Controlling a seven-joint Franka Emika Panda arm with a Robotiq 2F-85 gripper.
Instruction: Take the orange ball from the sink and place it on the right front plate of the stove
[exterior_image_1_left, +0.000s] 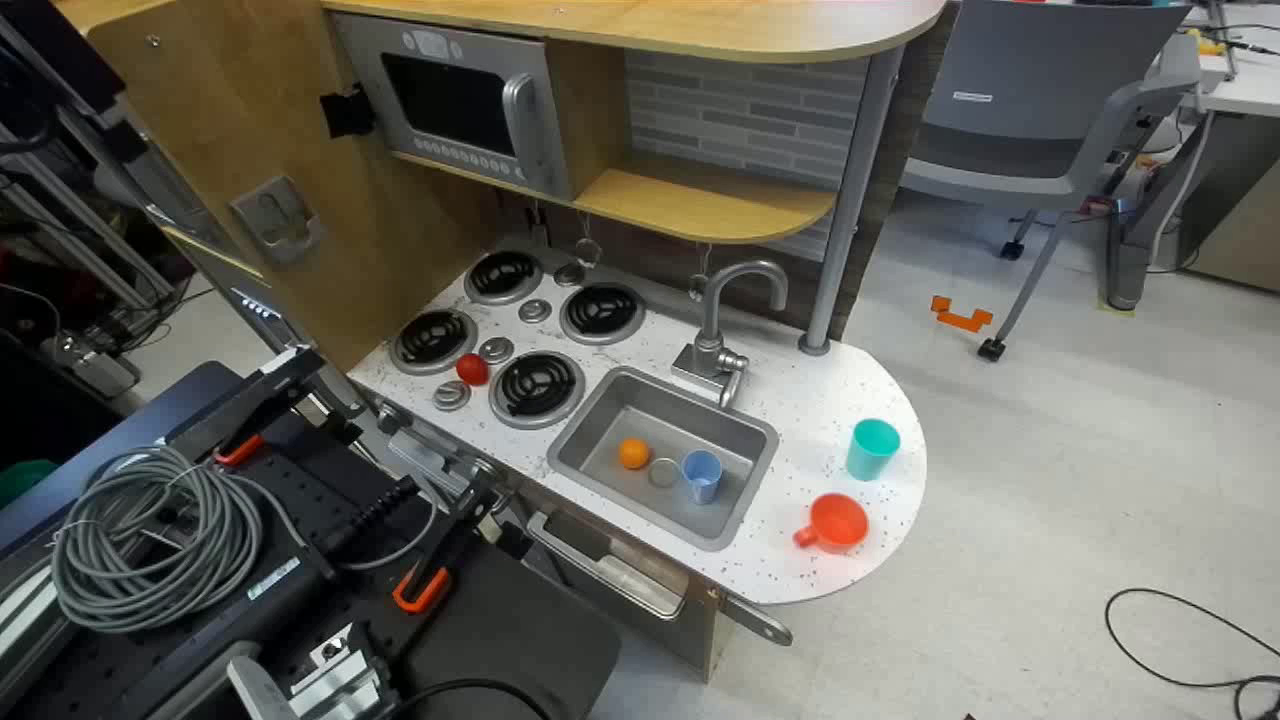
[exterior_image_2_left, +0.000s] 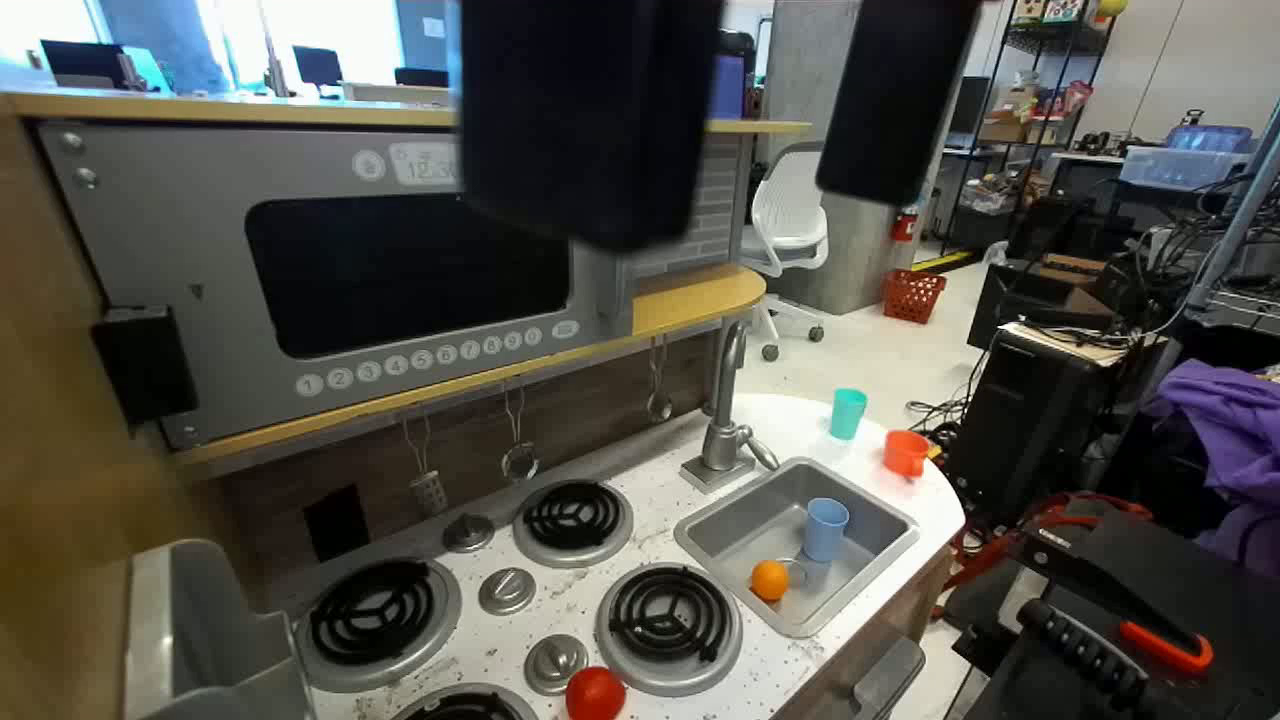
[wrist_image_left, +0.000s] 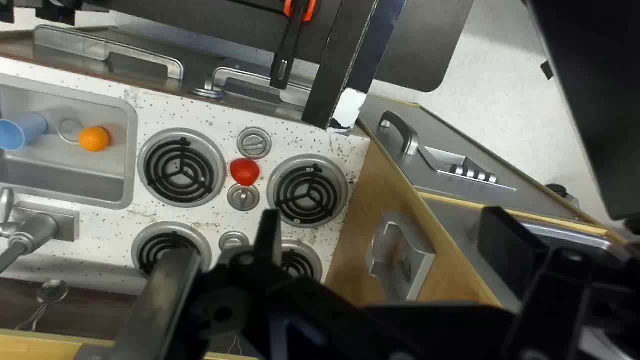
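Smooth, plain orange ball (exterior_image_1_left: 633, 453) — bright, fully round — lies inside rectangular grey metal sink (exterior_image_1_left: 690, 425); black two-fingered gripper (wrist_image_left: 382, 222) — jaws spread wide.

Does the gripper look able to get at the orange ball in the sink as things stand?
Probably yes, after travelling over to the sink: the gripper is open, nothing covers the orange ball, and the blue cup stands apart from it. The sink's walls could hinder an approach from the side.

The speckled white counter (exterior_image_1_left: 825, 395) carries a rounded red object (exterior_image_1_left: 472, 369), a teal cup (exterior_image_1_left: 873, 452) and an orange-red mug (exterior_image_1_left: 838, 524).
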